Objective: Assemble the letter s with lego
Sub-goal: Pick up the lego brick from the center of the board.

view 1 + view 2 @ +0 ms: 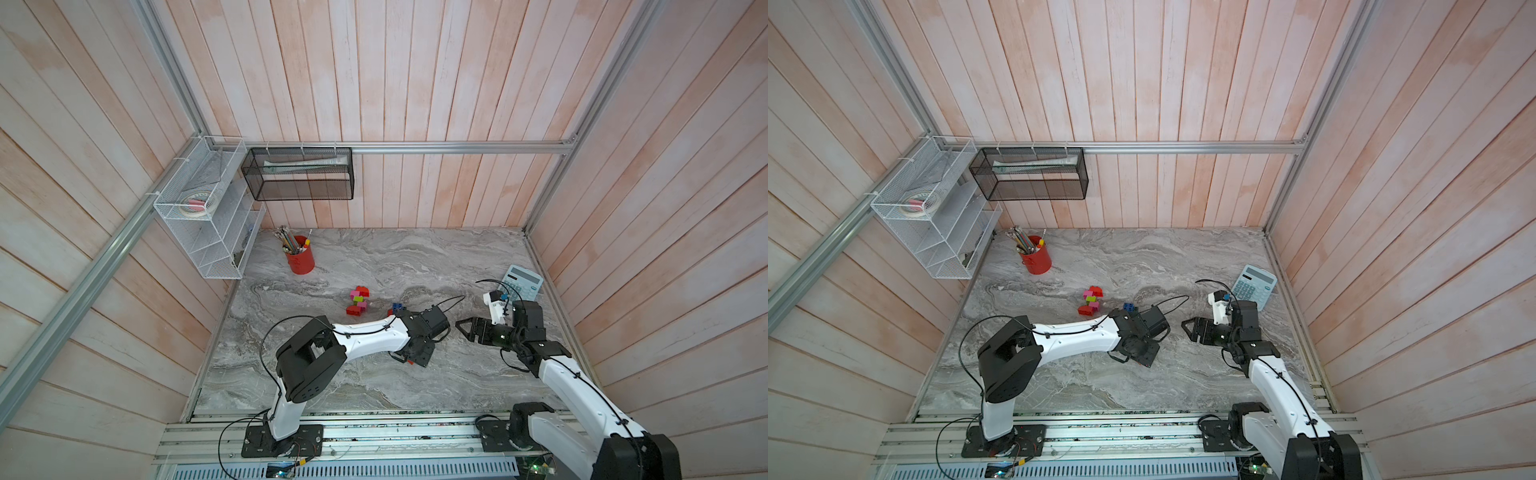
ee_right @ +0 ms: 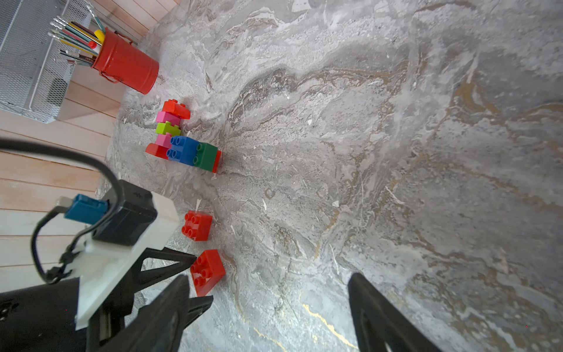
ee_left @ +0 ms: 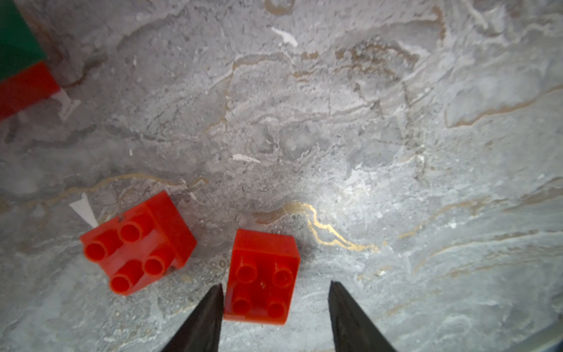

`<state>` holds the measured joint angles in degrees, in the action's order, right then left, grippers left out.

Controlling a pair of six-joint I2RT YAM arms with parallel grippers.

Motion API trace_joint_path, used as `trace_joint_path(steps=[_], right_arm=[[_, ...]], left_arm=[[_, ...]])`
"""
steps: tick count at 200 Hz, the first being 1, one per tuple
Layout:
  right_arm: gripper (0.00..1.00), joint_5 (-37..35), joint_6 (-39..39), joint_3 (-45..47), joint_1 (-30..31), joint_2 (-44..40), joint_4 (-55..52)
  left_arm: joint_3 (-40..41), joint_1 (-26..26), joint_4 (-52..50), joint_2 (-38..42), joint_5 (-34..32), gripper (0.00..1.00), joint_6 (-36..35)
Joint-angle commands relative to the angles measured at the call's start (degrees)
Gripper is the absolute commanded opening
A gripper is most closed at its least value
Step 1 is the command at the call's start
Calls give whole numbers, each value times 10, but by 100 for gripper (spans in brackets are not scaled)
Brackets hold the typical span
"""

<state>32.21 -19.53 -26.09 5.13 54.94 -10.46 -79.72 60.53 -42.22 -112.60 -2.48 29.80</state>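
A red 2x2 lego brick lies studs-up on the marble table between the fingers of my left gripper. One finger is against its side and the other stands a gap away, so the gripper is open around it. A second loose red brick lies close beside it. Farther back lies a joined row of red, pink and lime bricks, with a blue brick and a dark green brick next to it. My right gripper hovers open and empty to the right of the left gripper.
A red pencil cup stands at the back left of the table. A calculator lies at the right edge behind the right arm. On the walls hang a white wire rack and a black mesh basket.
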Motion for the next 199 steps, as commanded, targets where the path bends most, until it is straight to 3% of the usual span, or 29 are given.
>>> trace_joint_path(steps=[1,94,160,199], right_arm=[[83,12,-9,3,-3,-8,9],[82,12,-12,1,-3,-9,7],[81,20,-22,1,-3,-20,0],[81,36,-30,-1,-3,-10,9]], left_arm=[[-17,1,-14,-18,-19,56,16],[-20,1,-36,-26,-32,38,64],[0,16,-80,30,-41,38,202],[83,20,-86,82,-50,38,303]])
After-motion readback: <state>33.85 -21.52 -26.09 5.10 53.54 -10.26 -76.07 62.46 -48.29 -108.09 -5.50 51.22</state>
